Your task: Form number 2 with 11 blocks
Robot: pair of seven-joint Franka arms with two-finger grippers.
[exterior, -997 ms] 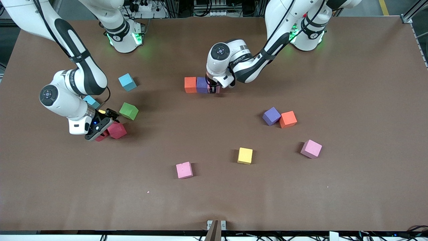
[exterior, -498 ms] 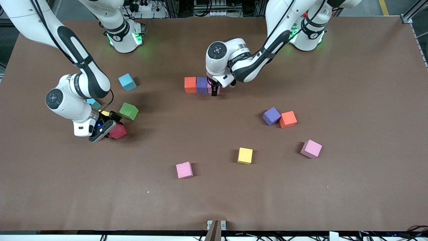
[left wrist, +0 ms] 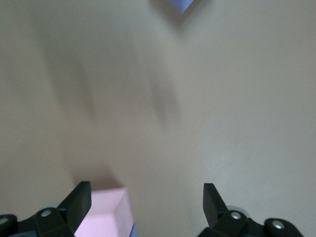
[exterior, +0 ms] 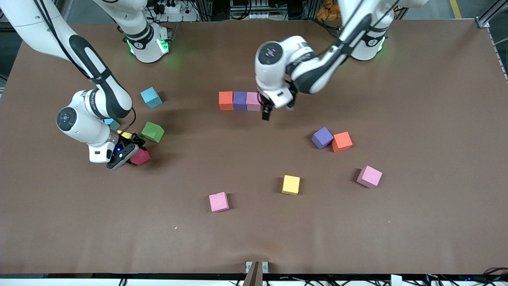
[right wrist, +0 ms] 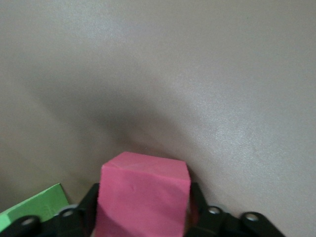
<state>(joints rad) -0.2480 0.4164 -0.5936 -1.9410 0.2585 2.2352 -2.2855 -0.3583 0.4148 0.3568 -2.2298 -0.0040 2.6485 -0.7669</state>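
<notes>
An orange block (exterior: 226, 100), a purple block (exterior: 239, 100) and a pink block (exterior: 253, 101) stand in a touching row. My left gripper (exterior: 266, 112) hangs open just beside that row's pink end; the left wrist view shows the pink block (left wrist: 101, 213) next to one finger and nothing between the jaws. My right gripper (exterior: 127, 153) is closing on a red block (exterior: 141, 157), which fills the gap between its fingers (right wrist: 91, 200) in the right wrist view. A green block (exterior: 152, 132) sits close by. Loose purple (exterior: 322, 138), orange (exterior: 341, 141), pink (exterior: 369, 176), yellow (exterior: 291, 184) and pink (exterior: 218, 201) blocks lie nearer the camera.
Two light-blue cubes stand toward the right arm's end, one (exterior: 151, 97) farther from the camera than the green block, one (exterior: 111, 123) partly hidden by the right arm. The green block (right wrist: 34, 207) shows at the edge of the right wrist view.
The left gripper opened, left the pink block at the row's end, rose and shifted toward the left arm's end. The right gripper came down around the red block and began to close.
</notes>
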